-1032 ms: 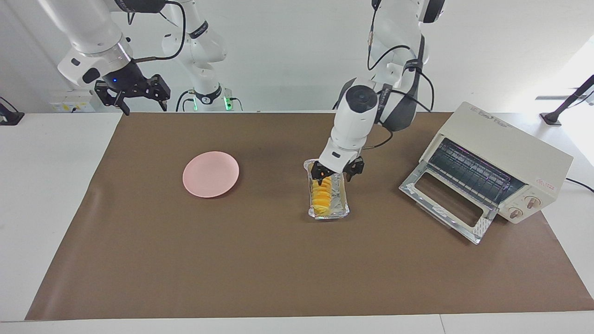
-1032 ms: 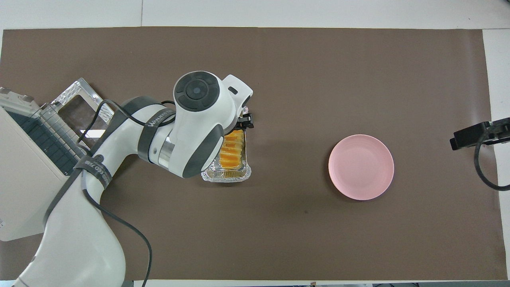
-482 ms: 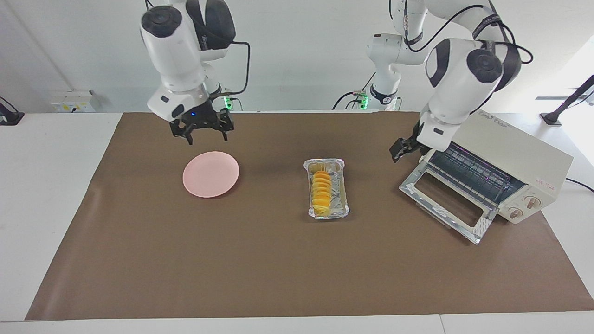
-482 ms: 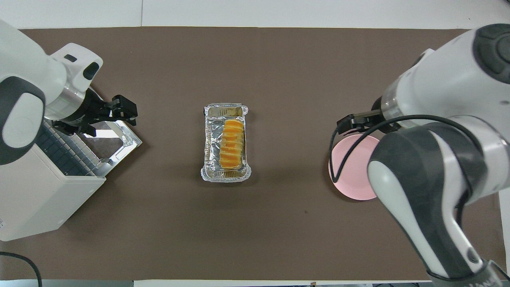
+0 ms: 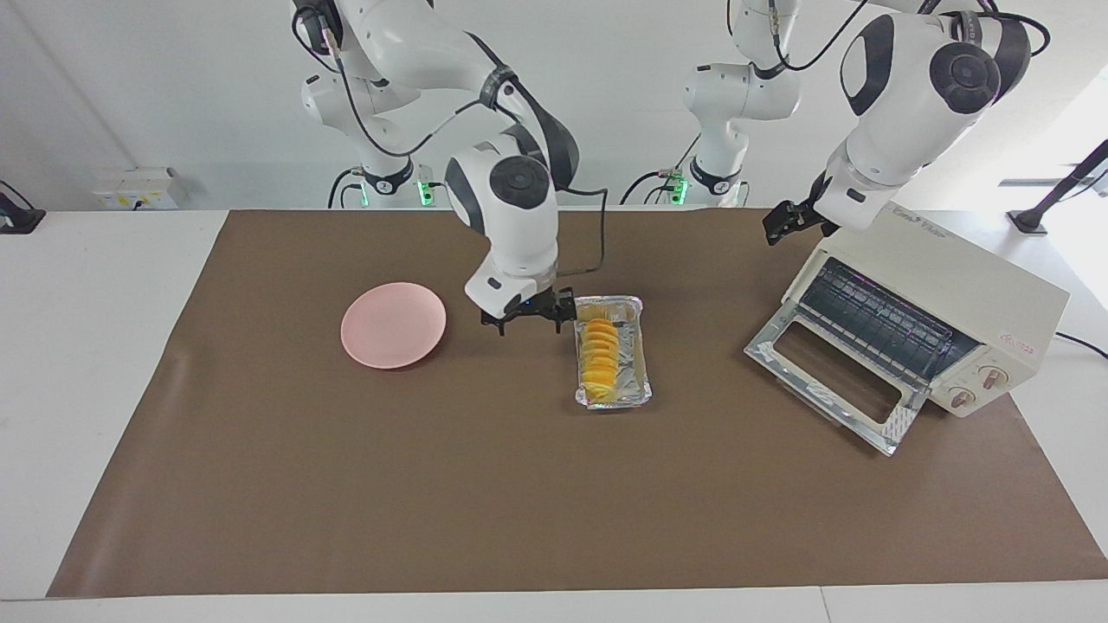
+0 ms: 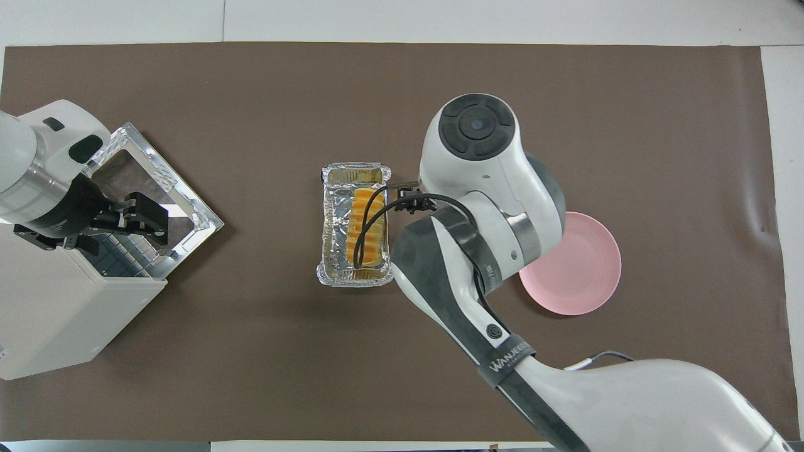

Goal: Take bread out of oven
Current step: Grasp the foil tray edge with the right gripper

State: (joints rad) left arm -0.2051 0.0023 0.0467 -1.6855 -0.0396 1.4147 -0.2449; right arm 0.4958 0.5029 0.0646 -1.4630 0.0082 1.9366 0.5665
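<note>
Hovering my open, empty right gripper (image 5: 528, 321) beside the foil tray (image 5: 639, 391), I risk nudging it and missing the bread (image 5: 599, 359).

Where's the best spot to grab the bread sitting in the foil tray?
Probably from straight above, at the middle of the bread, fingers closing across its narrow width. It lies flat and lengthwise in the foil tray, whose raised walls block any sideways approach.

Right gripper (image 5: 528, 318): moved from above the plate (image 5: 394, 324) to just beside the foil tray (image 5: 640, 372), low.
Left gripper (image 5: 783, 223): risen from the foil tray, now above the oven door's top corner.
</note>
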